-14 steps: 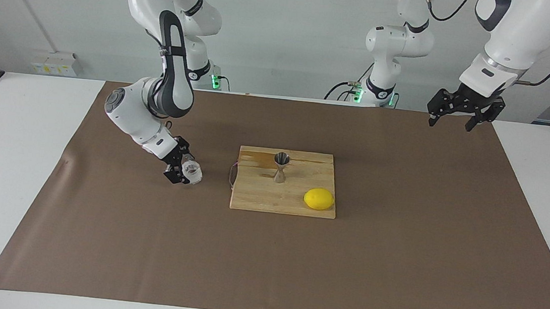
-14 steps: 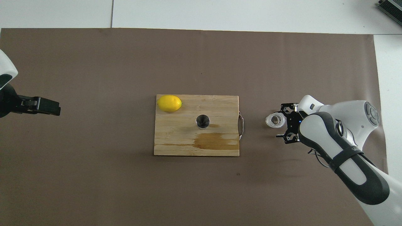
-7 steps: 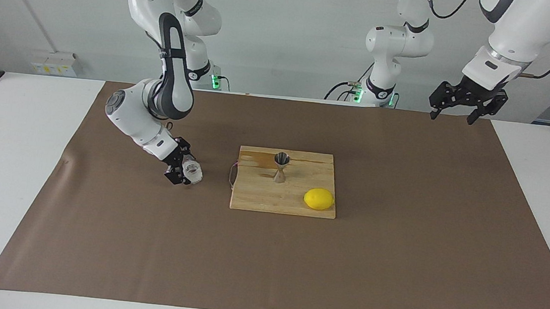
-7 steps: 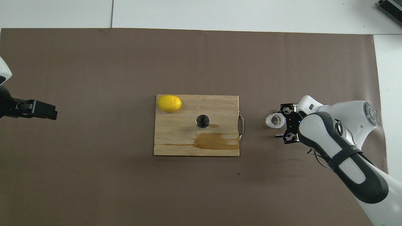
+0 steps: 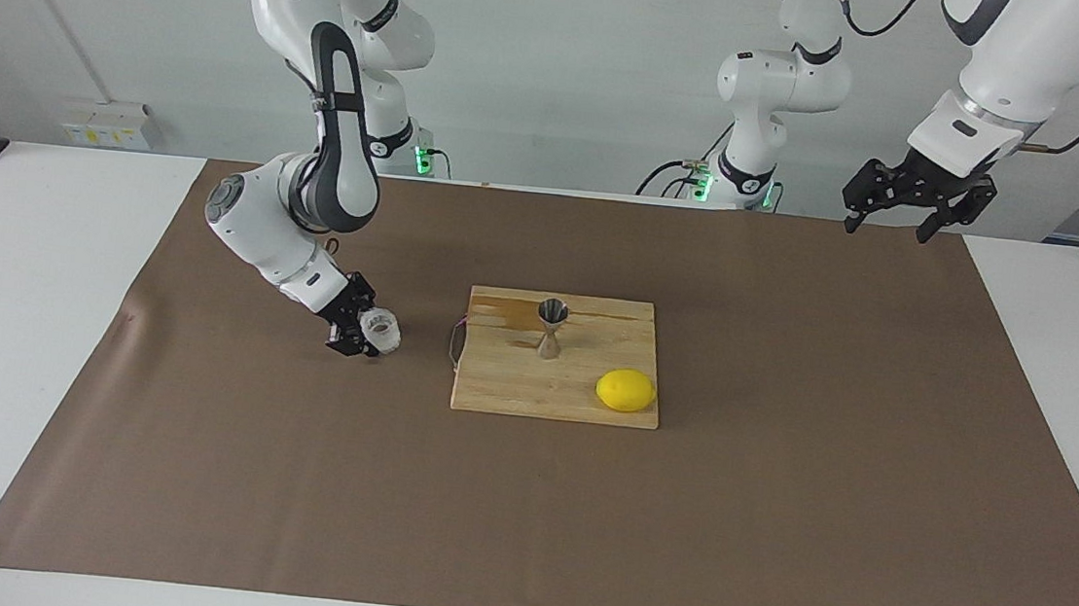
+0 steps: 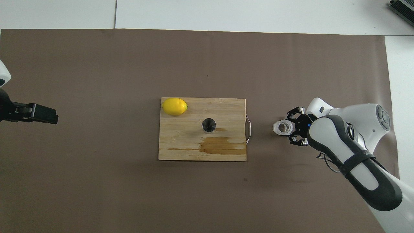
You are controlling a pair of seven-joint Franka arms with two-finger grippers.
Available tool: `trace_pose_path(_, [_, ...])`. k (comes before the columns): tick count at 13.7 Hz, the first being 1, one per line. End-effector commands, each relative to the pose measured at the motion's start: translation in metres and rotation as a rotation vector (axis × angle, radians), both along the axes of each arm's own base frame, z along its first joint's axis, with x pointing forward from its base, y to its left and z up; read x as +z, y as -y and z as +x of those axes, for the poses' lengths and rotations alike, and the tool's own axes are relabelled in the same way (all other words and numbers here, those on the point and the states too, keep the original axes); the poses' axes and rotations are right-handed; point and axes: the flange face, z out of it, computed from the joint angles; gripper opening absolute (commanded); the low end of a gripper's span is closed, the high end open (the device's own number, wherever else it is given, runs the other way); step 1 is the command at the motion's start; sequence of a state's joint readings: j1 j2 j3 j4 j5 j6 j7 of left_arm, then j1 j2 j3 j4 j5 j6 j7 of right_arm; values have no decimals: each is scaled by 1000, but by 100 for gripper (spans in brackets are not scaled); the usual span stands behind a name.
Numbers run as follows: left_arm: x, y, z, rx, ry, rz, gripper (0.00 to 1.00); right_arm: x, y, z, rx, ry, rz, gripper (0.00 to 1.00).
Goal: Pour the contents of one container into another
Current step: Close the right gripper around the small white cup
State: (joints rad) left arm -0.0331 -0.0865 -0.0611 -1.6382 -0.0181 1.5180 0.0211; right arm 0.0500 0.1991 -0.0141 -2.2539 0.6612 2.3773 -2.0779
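Right claw (image 5: pixel 363 336) clamps squat faceted clear cup (image 5: pixel 380 328)

The glass cup (image 5: pixel 380 328) is small, squat and clear, with a faceted wall. It stands upright on the brown mat, near the handle end of the wooden board, toward the right arm's end of the table. The metal jigger (image 5: pixel 551 327) is silver, hourglass-shaped, upright on the board's middle.

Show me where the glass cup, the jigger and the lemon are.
glass cup (image 5: pixel 380 329), facing view, on its faceted wall.
jigger (image 5: pixel 552 312), facing view, on its upper cone.
lemon (image 6: pixel 174 106), overhead view, on the middle of its peel.
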Motion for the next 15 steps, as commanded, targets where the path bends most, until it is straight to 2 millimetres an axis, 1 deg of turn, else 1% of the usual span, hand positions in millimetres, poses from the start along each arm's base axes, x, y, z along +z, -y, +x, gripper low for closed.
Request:
trace_pose_path(1, [3, -1, -7, 3, -7, -6, 100, -5, -3, -2, -5, 11, 18, 52])
trace_pose_path(2, [3, -1, -7, 3, -7, -6, 100, -5, -3, -2, -6, 12, 17, 52])
trace_pose_path(3, [3, -3, -7, 5, -7, -7, 100, -5, -3, -2, -6, 12, 17, 55])
trace_pose_path(4, [3, -3, -7, 6, -7, -6, 100, -5, -4, -2, -4, 12, 17, 66])
trace_pose_path(6, [3, -1, -7, 2, -7, -6, 100, -5, -4, -2, -4, 12, 17, 78])
trace_pose_path(12, [3, -1, -7, 2, -7, -6, 100, -4, -5, -2, -7, 12, 17, 77])
trace_pose_path(13, [3, -1, -7, 3, -7, -6, 100, -4, -5, -2, -7, 12, 17, 73])
trace_pose_path(14, [3, -1, -7, 1, -7, -6, 100, -4, -5, -2, -7, 12, 17, 58])
trace_pose_path(15, [3, -2, -7, 3, -7, -7, 100, -4, -5, -2, -7, 12, 17, 36])
